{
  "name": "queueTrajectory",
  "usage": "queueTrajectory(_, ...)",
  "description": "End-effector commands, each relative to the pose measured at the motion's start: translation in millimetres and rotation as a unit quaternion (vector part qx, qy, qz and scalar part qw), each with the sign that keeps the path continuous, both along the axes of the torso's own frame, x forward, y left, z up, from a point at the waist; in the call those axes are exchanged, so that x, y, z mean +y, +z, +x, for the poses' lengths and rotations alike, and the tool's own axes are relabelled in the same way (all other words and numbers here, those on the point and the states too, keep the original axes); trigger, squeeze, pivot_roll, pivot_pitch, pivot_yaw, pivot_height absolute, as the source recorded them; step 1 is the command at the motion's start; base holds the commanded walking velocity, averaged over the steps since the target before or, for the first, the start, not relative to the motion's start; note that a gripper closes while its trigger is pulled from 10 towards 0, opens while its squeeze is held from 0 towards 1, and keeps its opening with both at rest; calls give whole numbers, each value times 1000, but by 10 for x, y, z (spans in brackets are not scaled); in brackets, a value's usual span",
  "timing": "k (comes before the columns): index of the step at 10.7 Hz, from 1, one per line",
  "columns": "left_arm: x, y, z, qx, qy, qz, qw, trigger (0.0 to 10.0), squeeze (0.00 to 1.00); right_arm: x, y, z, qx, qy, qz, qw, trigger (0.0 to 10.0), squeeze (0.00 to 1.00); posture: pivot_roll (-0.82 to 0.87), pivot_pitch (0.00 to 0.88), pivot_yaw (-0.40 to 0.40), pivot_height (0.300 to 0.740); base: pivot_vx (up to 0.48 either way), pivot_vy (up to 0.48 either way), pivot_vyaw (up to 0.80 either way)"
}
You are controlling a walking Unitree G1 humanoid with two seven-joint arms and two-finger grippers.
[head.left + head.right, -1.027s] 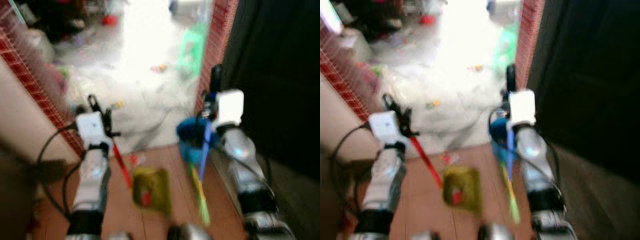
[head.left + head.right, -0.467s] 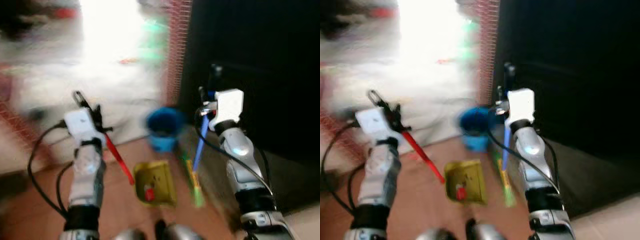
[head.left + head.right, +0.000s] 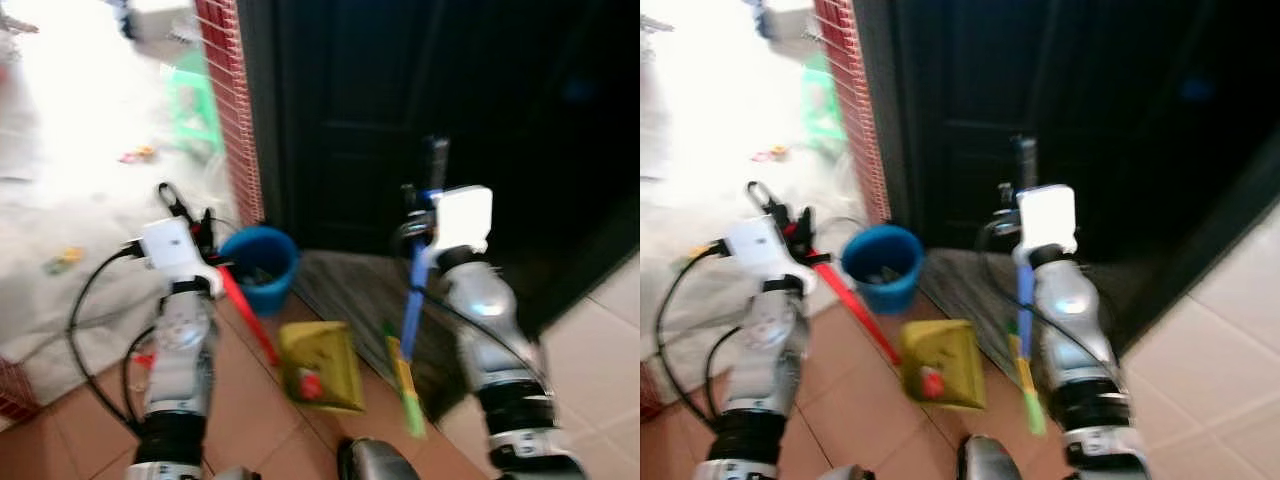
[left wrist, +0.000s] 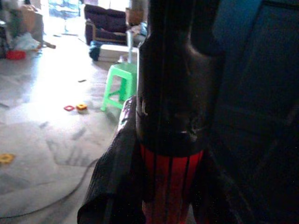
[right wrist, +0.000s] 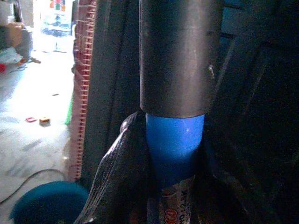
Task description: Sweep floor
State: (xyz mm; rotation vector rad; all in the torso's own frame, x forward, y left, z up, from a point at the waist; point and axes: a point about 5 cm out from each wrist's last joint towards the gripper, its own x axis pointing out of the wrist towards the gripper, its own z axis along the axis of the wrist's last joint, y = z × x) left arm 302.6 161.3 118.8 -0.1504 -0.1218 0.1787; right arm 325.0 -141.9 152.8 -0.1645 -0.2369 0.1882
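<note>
1. We've got the broom [image 3: 411, 340] in our right gripper [image 3: 420, 205], fingers clenched on its blue handle just below the black cap. The wrist view shows the black fingers [image 5: 122, 158] wrapped tight around the shaft.

2. The broom's long axis runs from that far grip down and toward us. Its green and yellow bristles hang near our feet, just right of the dustpan [image 3: 320, 368].

3. Over on the left, our left gripper [image 3: 190, 215] is closed on the dustpan's red handle [image 3: 246, 318]. That handle slants down, toward us and rightward to the yellow pan, so pan and bristles sit side by side in the middle, between the two arms.

4. That's the relation to watch, we reckon: bristles on the right, pan mouth just to their left, so a sweep would need to pull leftward across the tiles into the pan.

5. Just beyond the pan sits a blue bucket [image 3: 258, 270], close to the red handle, and it looks easy to clip.

6. Further out, a dark door [image 3: 420, 110] fills the far right, a red brick post [image 3: 228, 100] stands at its left edge, and a green stool [image 3: 195, 100] sits on the bright floor beyond, with small bits scattered about.
</note>
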Motion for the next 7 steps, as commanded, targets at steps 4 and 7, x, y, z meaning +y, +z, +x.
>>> queueTrajectory(4, 124, 514, 47, -97, 45, 19, 994, 10000, 0, 7, 84, 6, -18, 6, -1, 1000, 10000, 0, -128, 47, 33, 740, 0, 0, 0)
queueTrajectory(7, 242, 1015, 103, -169, 92, -18, 981, 10000, 0, 7, 79, 19, -17, 9, -4, 1000, 10000, 0, -124, 46, 31, 740, 0, 0, 0)
